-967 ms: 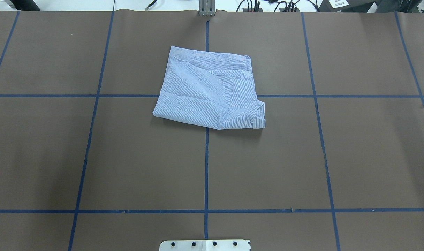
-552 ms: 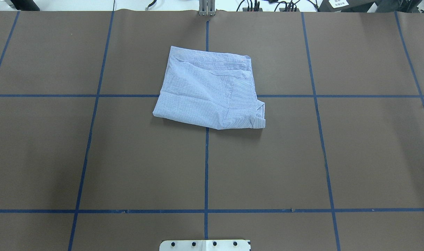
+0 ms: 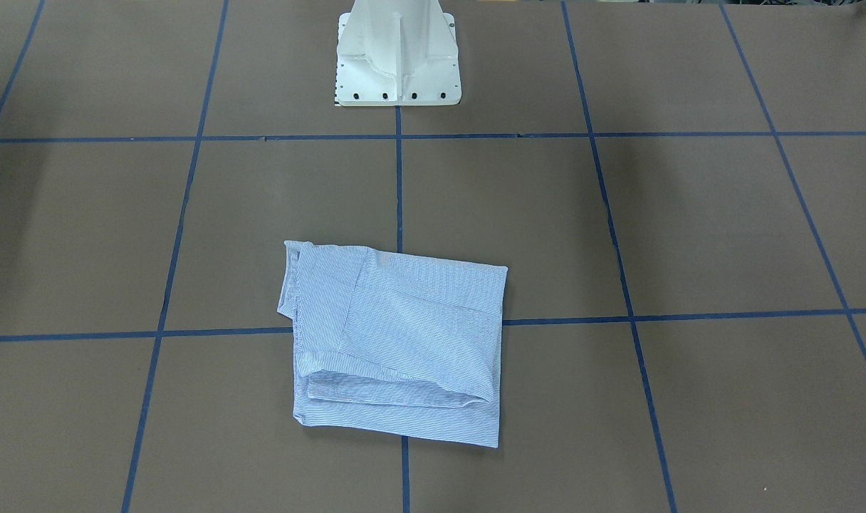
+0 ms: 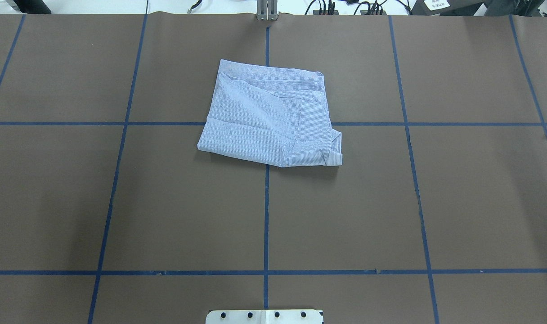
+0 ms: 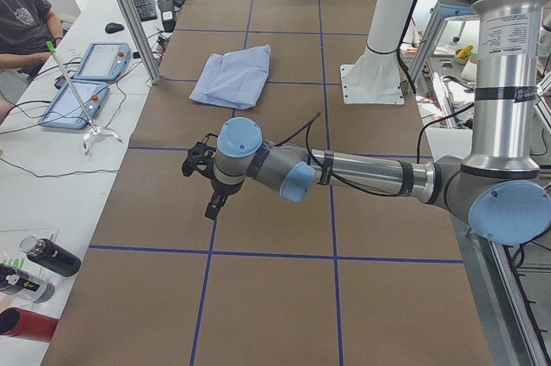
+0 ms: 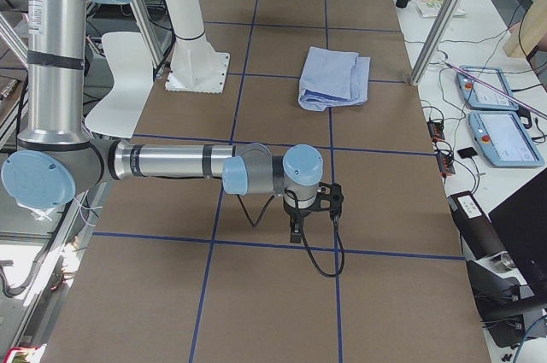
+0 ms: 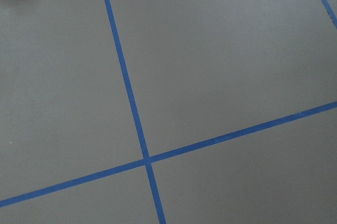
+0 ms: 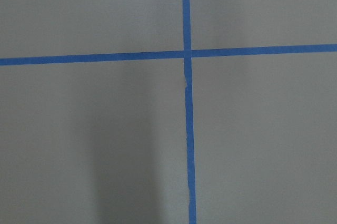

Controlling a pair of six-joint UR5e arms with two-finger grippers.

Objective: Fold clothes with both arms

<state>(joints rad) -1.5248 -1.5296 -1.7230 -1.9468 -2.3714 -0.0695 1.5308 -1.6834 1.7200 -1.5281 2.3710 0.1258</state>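
Jaw state of left gripper [image 5: 200,165] and right gripper [image 6: 318,207]: cannot tell from the side views. Both are hanging over bare tabletop [image 4: 435,202] near opposite ends, holding nothing. The striped shirt [image 4: 269,117] is lying compactly folded mid-table, nearer the far edge. The folding is likely finished, hence the arms standing clear.

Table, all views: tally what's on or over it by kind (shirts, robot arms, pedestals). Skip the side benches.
shirt: 1
arms: 2 (left arm, right arm)
pedestal: 1
total: 4
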